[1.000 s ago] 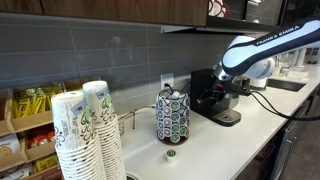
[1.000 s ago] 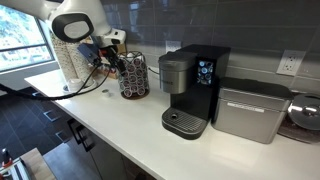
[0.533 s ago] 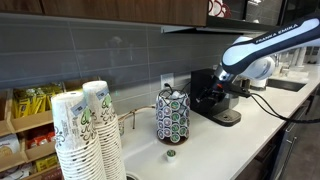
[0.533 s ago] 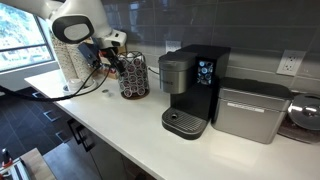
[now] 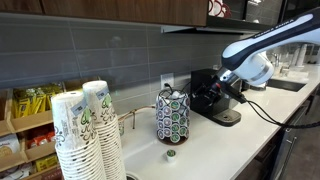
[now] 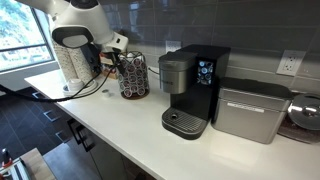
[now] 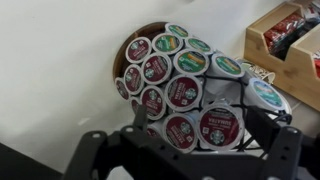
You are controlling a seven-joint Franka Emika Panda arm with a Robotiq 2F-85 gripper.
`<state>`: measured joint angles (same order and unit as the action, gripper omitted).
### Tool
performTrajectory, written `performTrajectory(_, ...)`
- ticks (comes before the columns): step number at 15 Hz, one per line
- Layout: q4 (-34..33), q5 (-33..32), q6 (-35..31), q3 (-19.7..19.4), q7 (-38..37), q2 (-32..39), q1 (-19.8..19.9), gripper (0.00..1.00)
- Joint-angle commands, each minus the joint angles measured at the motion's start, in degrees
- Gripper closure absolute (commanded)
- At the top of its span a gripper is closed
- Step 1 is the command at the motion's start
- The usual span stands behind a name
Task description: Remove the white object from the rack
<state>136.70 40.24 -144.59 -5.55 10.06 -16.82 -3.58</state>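
Note:
The rack [image 5: 172,116] is an upright wire carousel full of round red, dark and green pods; it also shows in the other exterior view [image 6: 133,75]. In the wrist view the rack [image 7: 180,85] fills the middle, seen from above. My gripper [image 7: 192,140] is open, with its two fingers spread wide close over the rack's near side and nothing between them. It hovers just beside the rack in both exterior views [image 5: 207,97] [image 6: 113,62]. A pale-topped pod [image 7: 266,96] sits on the rack's right side; I cannot tell whether it is the white object.
A black coffee machine [image 6: 190,88] and a silver box [image 6: 247,110] stand beside the rack. A small green-topped pod [image 5: 171,153] lies on the counter. Stacked paper cups [image 5: 85,135] and a wooden shelf of packets [image 7: 290,45] are near. The counter edge is at the front.
The arm's upper links have moved only slightly. The gripper stays close by the rack, still open.

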Motion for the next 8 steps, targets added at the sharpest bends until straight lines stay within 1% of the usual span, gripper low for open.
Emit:
performTrajectory(1, 1.6, 9.6, -2.8, -1.3, 7.0, -0.1, -2.2, 0.0)
performTrajectory(4, 2.0, 18.4, -3.0, -1.4, 12.8, -0.2, -2.5, 0.0)
performTrajectory(8, 2.4, 27.8, -2.1, -0.5, 19.3, 0.4, -1.6, 0.0)
